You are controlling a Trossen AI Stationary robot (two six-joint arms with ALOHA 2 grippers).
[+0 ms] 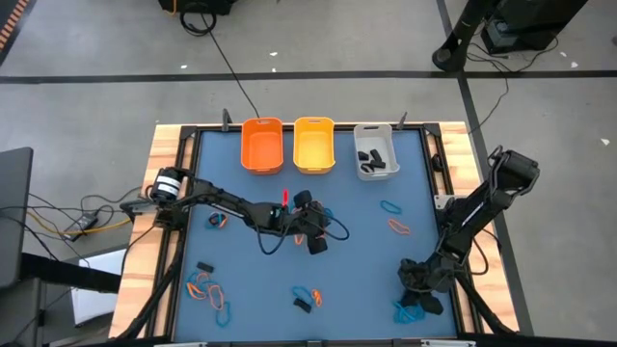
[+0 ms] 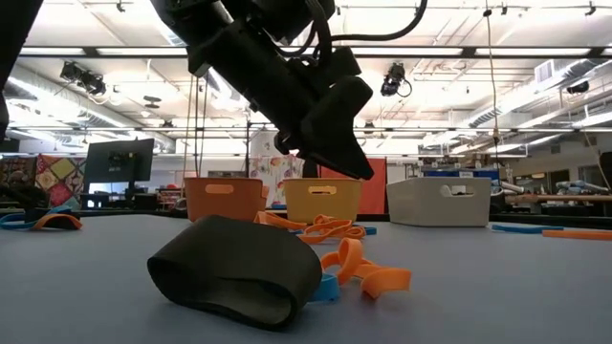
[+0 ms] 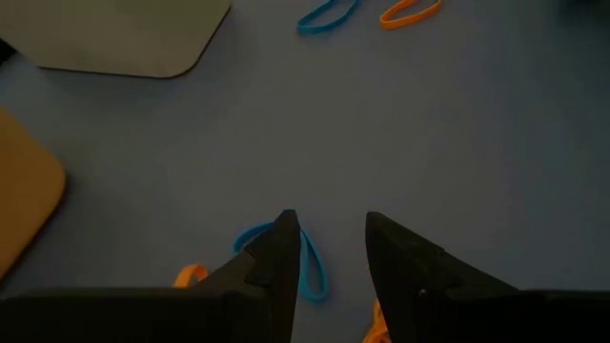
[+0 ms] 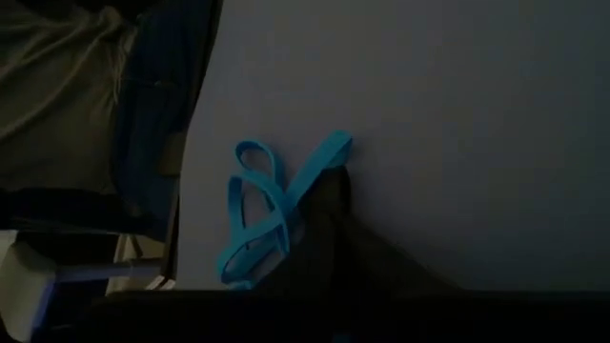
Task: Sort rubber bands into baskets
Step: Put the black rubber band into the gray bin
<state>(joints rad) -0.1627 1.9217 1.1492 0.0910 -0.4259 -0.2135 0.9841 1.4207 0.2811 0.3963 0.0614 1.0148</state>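
Observation:
Three baskets stand in a row at the far edge: orange (image 1: 262,145), yellow-orange (image 1: 313,143) and grey-white (image 1: 376,151), which holds black bands. My left gripper (image 1: 318,229) hovers open and empty over mid-table; in its wrist view (image 3: 329,224) a blue band (image 3: 310,262) lies on the mat under its fingers. My right gripper (image 1: 421,287) is low at the near right corner beside a bunch of blue bands (image 4: 267,210); the dark wrist view does not show whether it touches them. A chunky black band (image 2: 239,269) and an orange one (image 2: 363,269) lie close to the low camera.
Loose bands lie about the blue mat: a blue (image 1: 389,206) and an orange one (image 1: 398,227) at the right, a blue-orange cluster (image 1: 207,287) at the near left, more near the front middle (image 1: 308,294). A wooden frame (image 1: 169,154) borders the mat.

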